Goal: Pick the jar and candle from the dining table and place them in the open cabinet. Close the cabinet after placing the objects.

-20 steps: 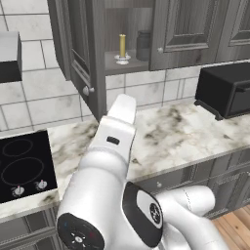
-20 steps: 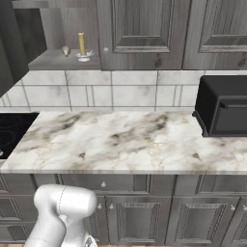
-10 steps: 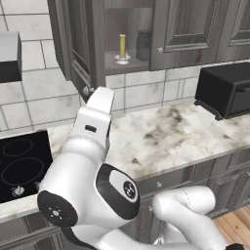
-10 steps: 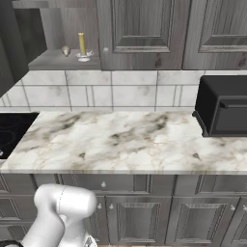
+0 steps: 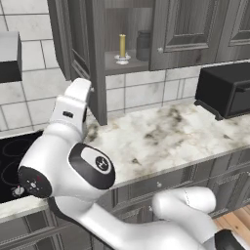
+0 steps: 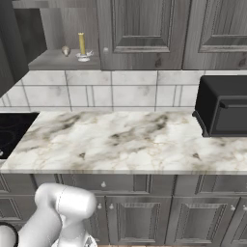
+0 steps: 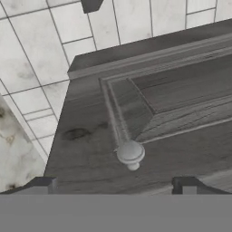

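The cabinet (image 5: 119, 29) on the wall stands open. On its shelf are the yellow candle (image 5: 122, 47) in its small dish and, to its right, the dark grey jar (image 5: 143, 45). The candle (image 6: 82, 44) also appears in the right base view. The cabinet's open door (image 5: 78, 44) swings out to the left, and my arm reaches up to its lower edge. In the hand view, my gripper (image 7: 114, 185) is open and holds nothing. The door's round knob (image 7: 131, 154) sits just ahead, between the two fingertips (image 7: 43, 183). The dining table is out of view.
A marble counter (image 5: 161, 136) runs under the cabinet, with a black cooktop (image 5: 10, 156) at its left end and a black oven box (image 5: 227, 90) at its right. Closed cabinet doors (image 6: 140, 29) hang to the right of the open one. A tiled wall lies behind.
My arm has swung left and up toward the open cabinet door. The candle and jar have not moved, and the gripper stays open.
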You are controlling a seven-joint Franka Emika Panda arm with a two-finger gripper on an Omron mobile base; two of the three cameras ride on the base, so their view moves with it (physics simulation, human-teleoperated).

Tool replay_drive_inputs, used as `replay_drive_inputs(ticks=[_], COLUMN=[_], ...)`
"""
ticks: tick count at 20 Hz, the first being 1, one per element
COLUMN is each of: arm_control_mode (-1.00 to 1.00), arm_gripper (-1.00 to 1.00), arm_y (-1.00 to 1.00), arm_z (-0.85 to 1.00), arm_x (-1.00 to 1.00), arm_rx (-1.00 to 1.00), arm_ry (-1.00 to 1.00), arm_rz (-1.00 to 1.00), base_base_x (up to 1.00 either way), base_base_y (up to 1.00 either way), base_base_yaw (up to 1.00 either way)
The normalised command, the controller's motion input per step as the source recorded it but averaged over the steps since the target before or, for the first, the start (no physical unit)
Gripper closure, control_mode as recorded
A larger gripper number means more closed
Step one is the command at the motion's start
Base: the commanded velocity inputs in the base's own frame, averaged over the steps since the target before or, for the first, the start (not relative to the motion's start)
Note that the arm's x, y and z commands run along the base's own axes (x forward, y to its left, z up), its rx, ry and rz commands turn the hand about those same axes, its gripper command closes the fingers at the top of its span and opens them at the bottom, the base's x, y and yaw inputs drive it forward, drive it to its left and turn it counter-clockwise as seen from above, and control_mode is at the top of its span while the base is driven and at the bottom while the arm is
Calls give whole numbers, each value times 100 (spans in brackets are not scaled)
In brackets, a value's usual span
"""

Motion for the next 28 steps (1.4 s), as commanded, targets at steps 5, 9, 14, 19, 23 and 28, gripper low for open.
replay_drive_inputs(ticks=[5,9,14,19,23,28], arm_control_mode=[-100,-100,-100,-100,-100,-100], arm_gripper=[-100,-100,-100,-100,-100,-100], arm_y=[20,6,-2,-14,-32,-48], arm_z=[-2,0,0,0,0,0], arm_x=[62,46,19,11,4,6], arm_rx=[0,0,0,0,0,0], arm_ry=[0,0,0,0,-2,-2], arm_rz=[-2,-4,-4,-5,-5,-3], base_base_x=[0,0,0,0,0,0], base_base_y=[0,0,0,0,0,0], base_base_yaw=[0,0,0,0,0,0])
